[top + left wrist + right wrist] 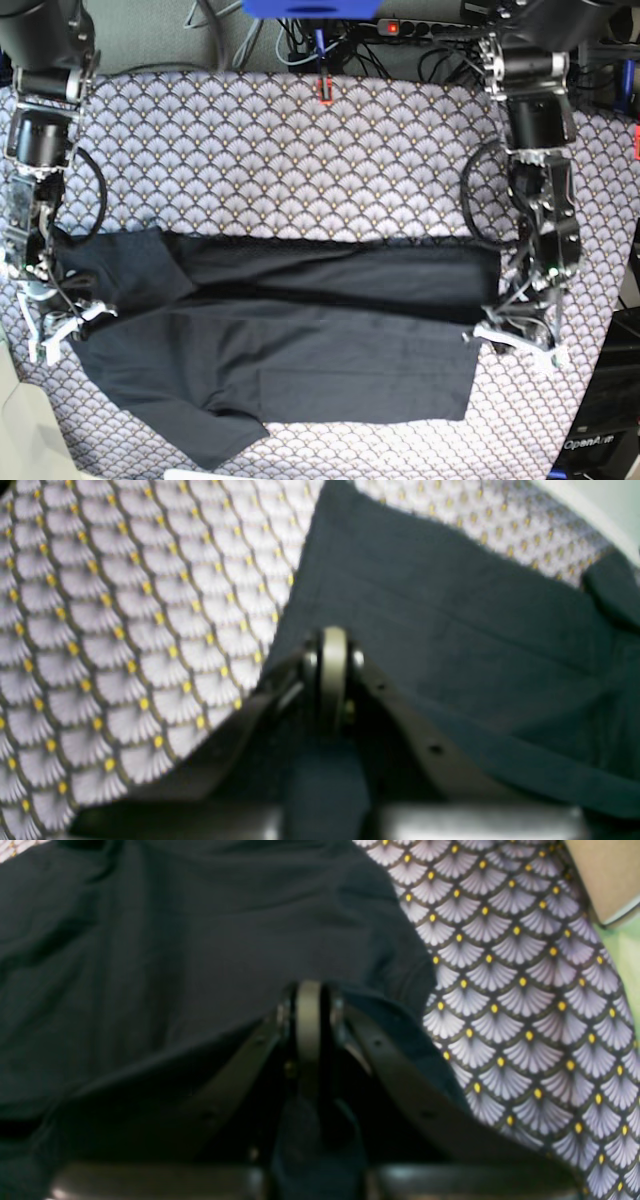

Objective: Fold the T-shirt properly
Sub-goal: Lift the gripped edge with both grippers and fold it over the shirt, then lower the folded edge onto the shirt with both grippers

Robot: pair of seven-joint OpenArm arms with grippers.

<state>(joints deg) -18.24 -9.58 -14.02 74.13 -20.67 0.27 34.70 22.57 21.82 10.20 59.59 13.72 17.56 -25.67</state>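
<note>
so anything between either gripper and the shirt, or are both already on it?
Nothing visible in the way. The left gripper sits at the T-shirt edge on the base view's right, the right gripper at the sleeve end. Both wrist views show dark cloth pinched between shut fingers, over the patterned cloth.

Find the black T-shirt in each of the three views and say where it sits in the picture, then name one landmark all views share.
Left wrist: the T-shirt fills the right and centre, running from the top edge down behind the closed jaws.
Right wrist: it covers the left and centre, with a strip pinched in the jaws at the bottom.
Base: it lies spread across the lower middle, between the two arms.
Shared landmark: the scallop-patterned cloth beneath it.
</note>
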